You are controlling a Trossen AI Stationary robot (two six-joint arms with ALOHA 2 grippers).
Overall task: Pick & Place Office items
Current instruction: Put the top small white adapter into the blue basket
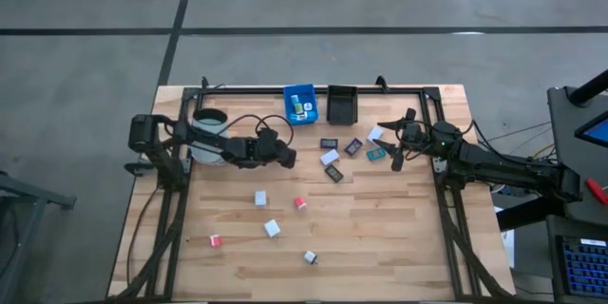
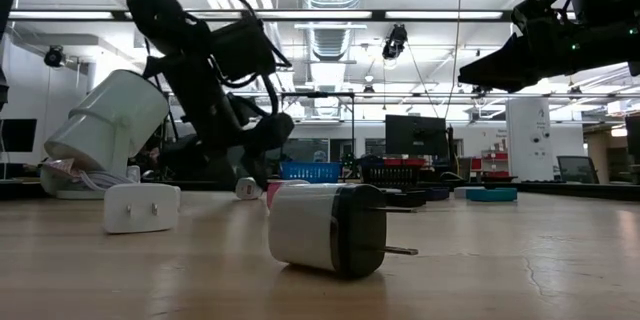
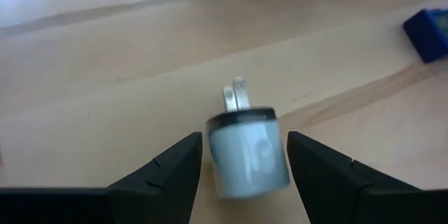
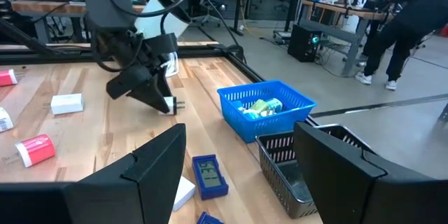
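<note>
Between the spread left gripper (image 3: 245, 164) fingers, a white plug (image 3: 248, 150) points its prongs away, seemingly unheld.

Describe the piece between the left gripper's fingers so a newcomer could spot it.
Start at the large white bucket at the table's left rear; the left arm crosses it toward the centre. Between the open fingers of the left gripper lies a white charger plug. Unlike nearby plain cubes, it has a black band and two metal prongs.
</note>
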